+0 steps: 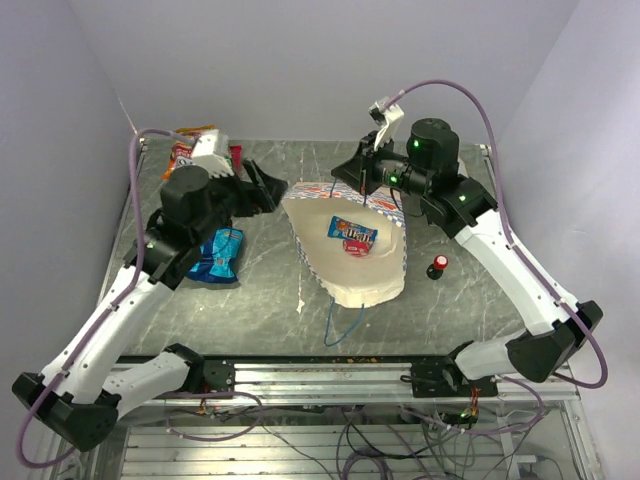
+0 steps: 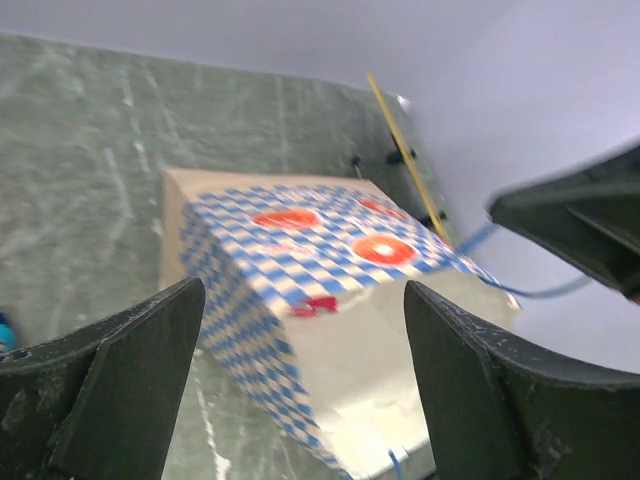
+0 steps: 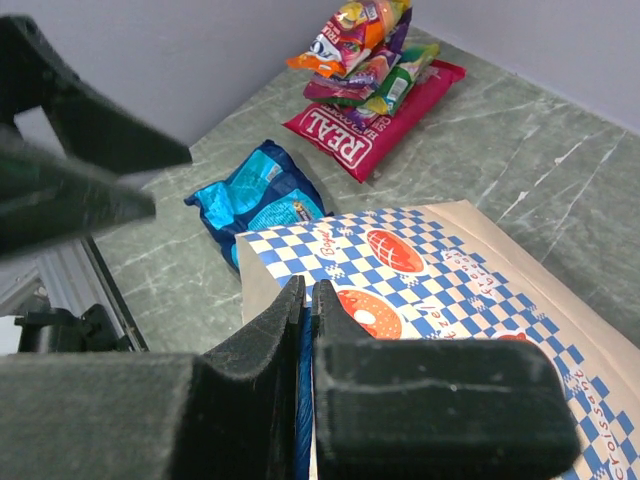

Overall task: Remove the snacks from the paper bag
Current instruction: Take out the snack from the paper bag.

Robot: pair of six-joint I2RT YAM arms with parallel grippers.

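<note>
Gaping checkered paper bag (image 1: 350, 275), glossy packet (image 1: 352, 236) inside, marbled grey table (image 1: 460, 300).

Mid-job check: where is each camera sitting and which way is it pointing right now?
Top external: above and behind the bases, looking down at the table; both arms show, paper bag between them.
Left wrist: behind the open left gripper, facing the bag's checkered outside; both fingers show.
Right wrist: behind the right gripper, shut on the bag's handle, facing the blue packet and snack pile.
Shared: both wrist views see the bag.
</note>
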